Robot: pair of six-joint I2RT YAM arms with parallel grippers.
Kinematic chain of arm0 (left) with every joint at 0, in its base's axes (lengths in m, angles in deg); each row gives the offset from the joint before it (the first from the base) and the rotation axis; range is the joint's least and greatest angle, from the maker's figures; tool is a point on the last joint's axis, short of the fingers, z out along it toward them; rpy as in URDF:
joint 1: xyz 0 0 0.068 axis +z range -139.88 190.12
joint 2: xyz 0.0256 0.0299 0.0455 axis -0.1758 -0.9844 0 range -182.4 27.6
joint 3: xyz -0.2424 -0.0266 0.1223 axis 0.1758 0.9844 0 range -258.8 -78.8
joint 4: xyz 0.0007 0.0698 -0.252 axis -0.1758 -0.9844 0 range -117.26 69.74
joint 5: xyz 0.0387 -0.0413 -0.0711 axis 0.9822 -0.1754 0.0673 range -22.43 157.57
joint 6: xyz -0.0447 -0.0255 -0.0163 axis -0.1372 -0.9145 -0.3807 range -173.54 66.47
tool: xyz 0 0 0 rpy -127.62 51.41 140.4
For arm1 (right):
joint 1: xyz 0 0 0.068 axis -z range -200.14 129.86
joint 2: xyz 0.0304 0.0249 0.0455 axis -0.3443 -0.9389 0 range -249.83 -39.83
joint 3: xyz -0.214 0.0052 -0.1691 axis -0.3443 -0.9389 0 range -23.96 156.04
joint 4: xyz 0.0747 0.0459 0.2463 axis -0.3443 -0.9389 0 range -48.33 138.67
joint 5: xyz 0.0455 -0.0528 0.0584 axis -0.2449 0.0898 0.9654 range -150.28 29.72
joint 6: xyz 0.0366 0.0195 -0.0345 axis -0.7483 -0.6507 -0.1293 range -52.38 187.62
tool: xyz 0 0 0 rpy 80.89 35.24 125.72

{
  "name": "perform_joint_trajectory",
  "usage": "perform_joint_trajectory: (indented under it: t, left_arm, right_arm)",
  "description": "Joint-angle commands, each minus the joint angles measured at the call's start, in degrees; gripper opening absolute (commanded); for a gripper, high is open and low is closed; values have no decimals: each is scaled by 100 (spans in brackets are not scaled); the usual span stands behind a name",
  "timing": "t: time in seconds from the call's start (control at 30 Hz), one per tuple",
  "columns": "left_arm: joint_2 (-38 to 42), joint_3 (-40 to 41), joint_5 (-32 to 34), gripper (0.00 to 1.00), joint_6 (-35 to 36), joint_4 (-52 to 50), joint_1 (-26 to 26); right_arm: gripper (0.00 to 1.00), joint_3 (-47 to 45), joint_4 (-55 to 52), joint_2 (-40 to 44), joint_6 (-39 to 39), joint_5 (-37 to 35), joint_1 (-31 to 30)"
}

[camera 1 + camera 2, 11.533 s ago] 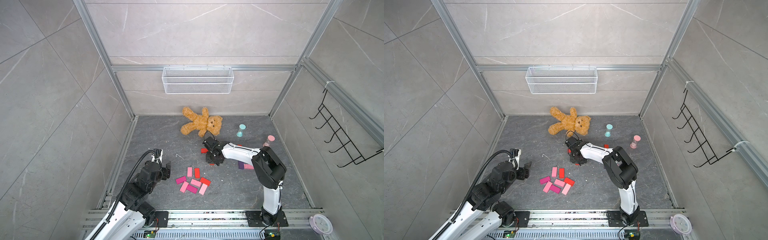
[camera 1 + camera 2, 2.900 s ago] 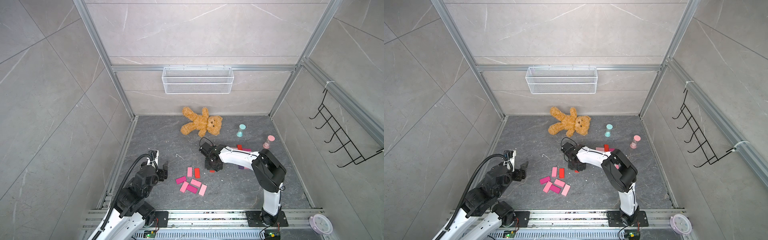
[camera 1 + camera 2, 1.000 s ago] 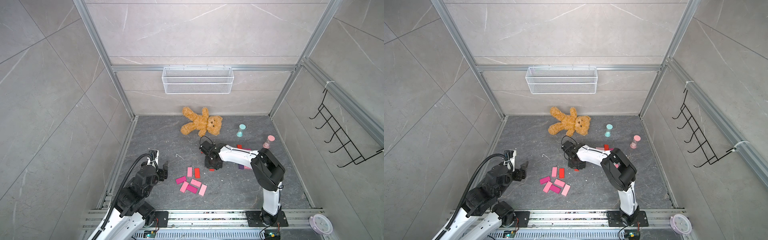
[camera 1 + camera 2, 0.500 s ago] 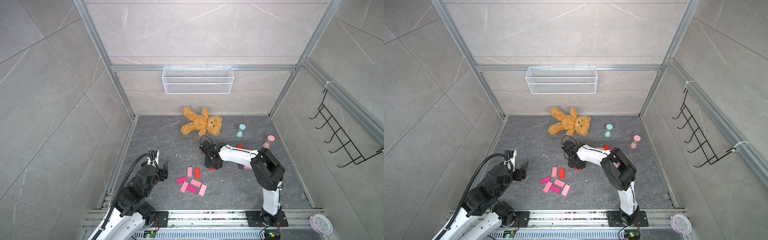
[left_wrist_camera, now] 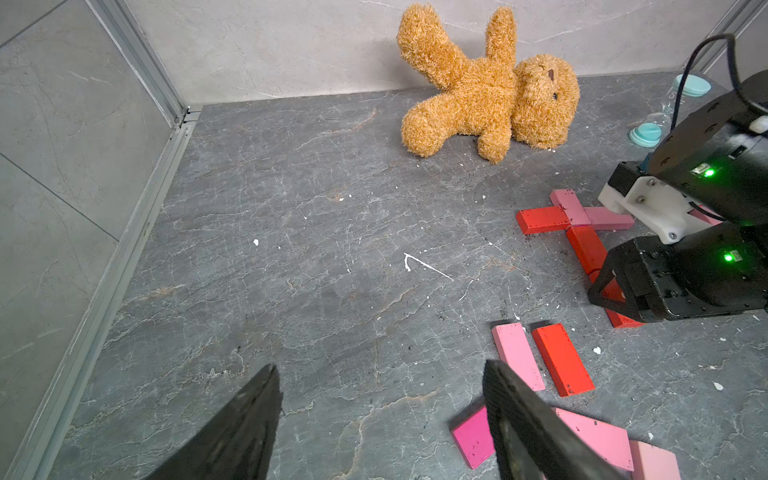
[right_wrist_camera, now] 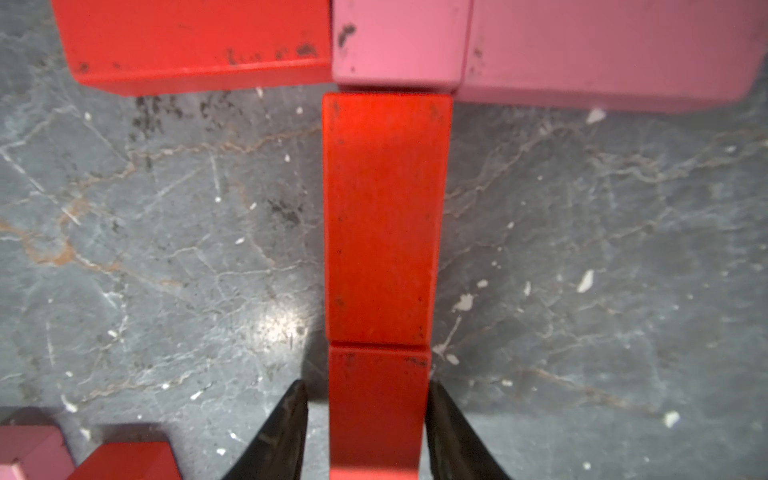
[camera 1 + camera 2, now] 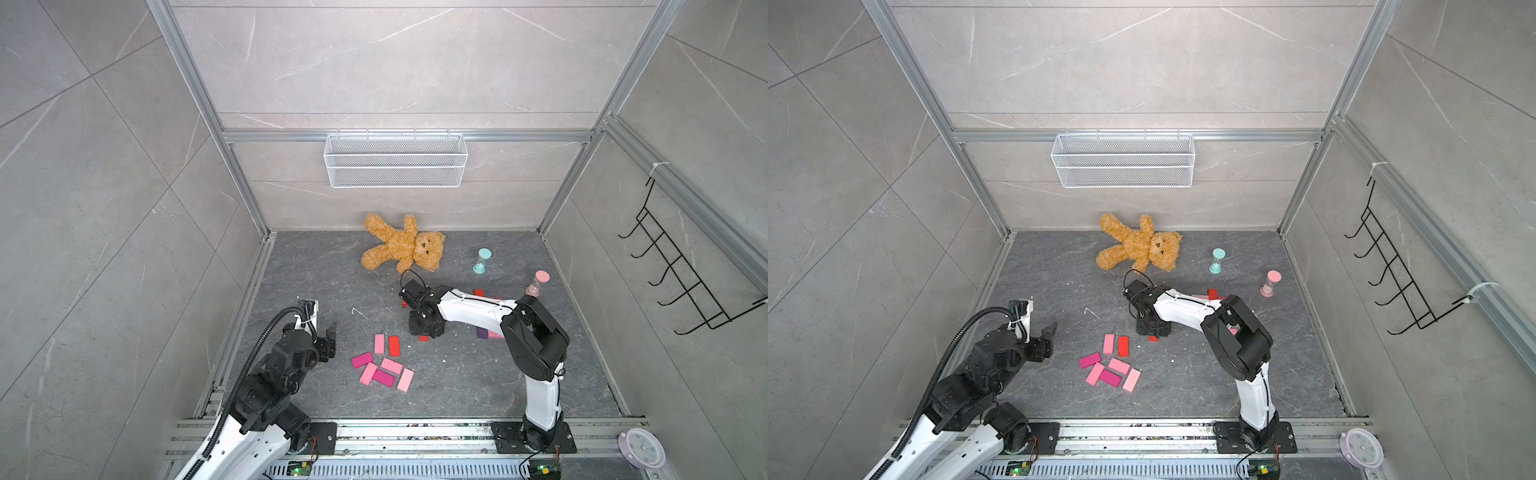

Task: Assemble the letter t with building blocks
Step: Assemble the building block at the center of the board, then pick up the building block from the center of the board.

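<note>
In the right wrist view, building blocks lie flat in a t: a crossbar of one red block point(image 6: 195, 41) and two pink blocks point(image 6: 602, 50), and a stem of two red blocks end to end. My right gripper point(image 6: 368, 399) straddles the lower stem block point(image 6: 378, 411), jaws open, with a clear gap on one side. Both top views show this gripper point(image 7: 426, 326) pointing down at mid-floor. Several loose pink, magenta and red blocks point(image 7: 382, 365) lie in front of it. My left gripper point(image 5: 380, 370) hangs open and empty over bare floor, left of the loose blocks point(image 5: 540, 357).
A teddy bear point(image 7: 401, 249) lies at the back wall, with a teal hourglass point(image 7: 482, 261) and a pink hourglass point(image 7: 537, 284) to its right. More blocks, one purple point(image 7: 482, 332), lie behind my right arm. A wire basket point(image 7: 395, 160) hangs on the back wall.
Over the last second my right jaws have parted from the red stem block. Earlier a red block left the loose cluster's right edge. The left arm has stayed still.
</note>
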Motion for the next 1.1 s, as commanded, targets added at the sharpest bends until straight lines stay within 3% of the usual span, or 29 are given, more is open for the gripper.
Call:
perform_joint_trajectory:
  t: [0.0, 0.2, 0.63, 1.07]
  left_arm:
    - [-87, -77, 37, 79, -32, 84, 4]
    - [-49, -94, 166, 79, 6, 27, 9]
    - [-237, -94, 174, 79, 28, 123, 4]
    - [-224, -86, 158, 79, -7, 97, 3]
  right_arm:
    - [48, -125, -20, 489, 270, -140, 9]
    - [49, -191, -395, 1134, 349, -447, -440]
    - [49, -999, -190, 1241, -1013, -101, -2006]
    - [49, -1288, 141, 905, -1400, 300, -2315]
